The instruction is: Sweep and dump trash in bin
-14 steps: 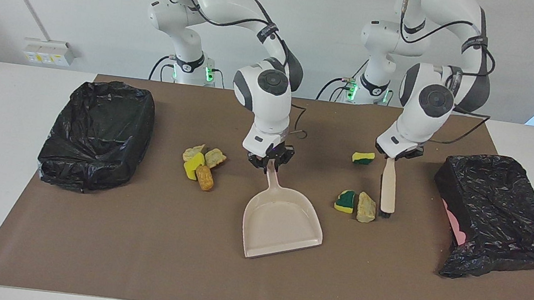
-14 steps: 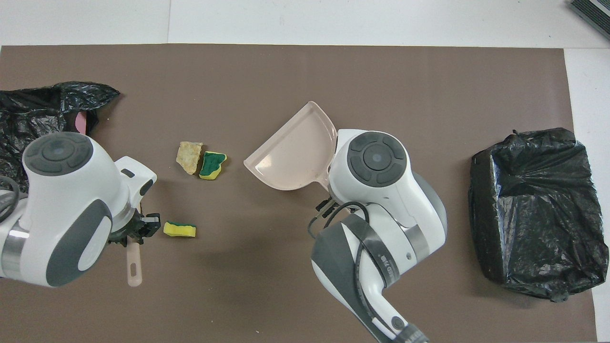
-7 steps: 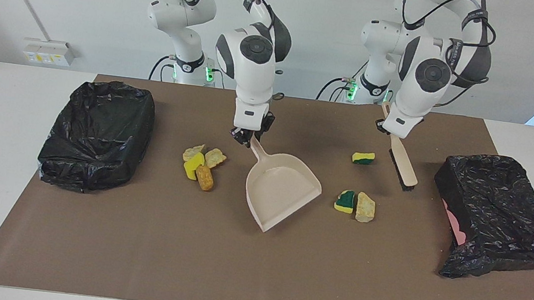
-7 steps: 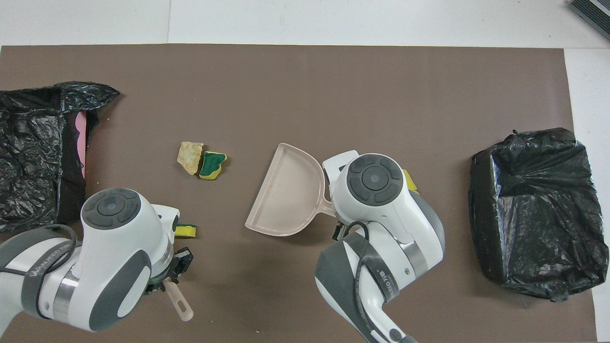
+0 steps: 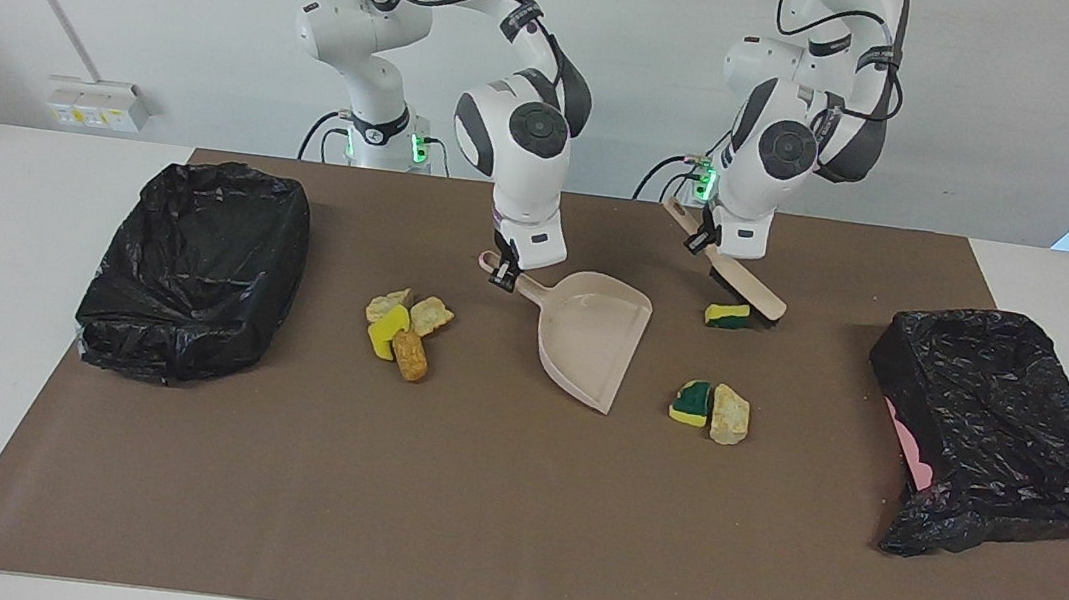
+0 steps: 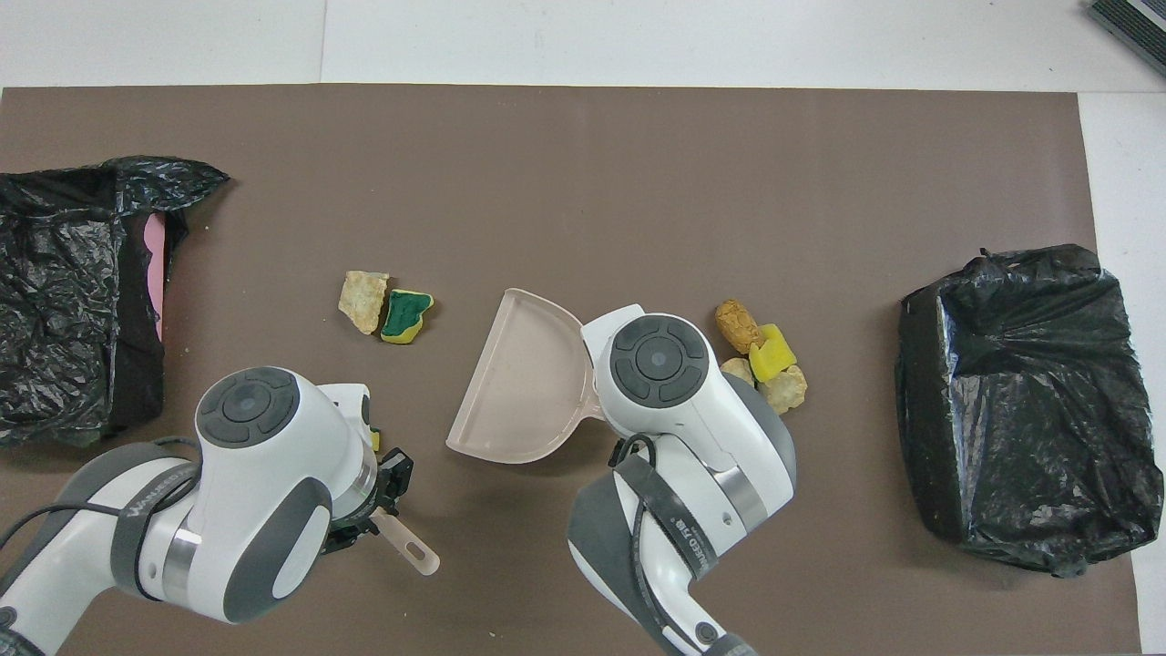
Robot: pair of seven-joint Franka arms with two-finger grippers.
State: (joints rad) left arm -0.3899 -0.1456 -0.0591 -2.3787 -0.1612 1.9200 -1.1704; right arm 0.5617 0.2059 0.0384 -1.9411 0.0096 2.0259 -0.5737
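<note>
The right claw (image 5: 504, 274) is clamped on the dustpan (image 5: 590, 342) handle; in the past second it has swung the pan so its mouth faces the pair of sponge chunks (image 5: 710, 411). The left claw (image 5: 705, 242) pinches the brush (image 5: 736, 281) handle and has pulled back, setting the bristles beside the lone chunk (image 5: 726, 314). Four more chunks (image 5: 405, 328) lie on the desk (image 5: 470, 514) beside the right claw. Both bins (image 5: 196, 267) (image 5: 1002, 434) stand well outward. Judged: sweeping is about to start.
</note>
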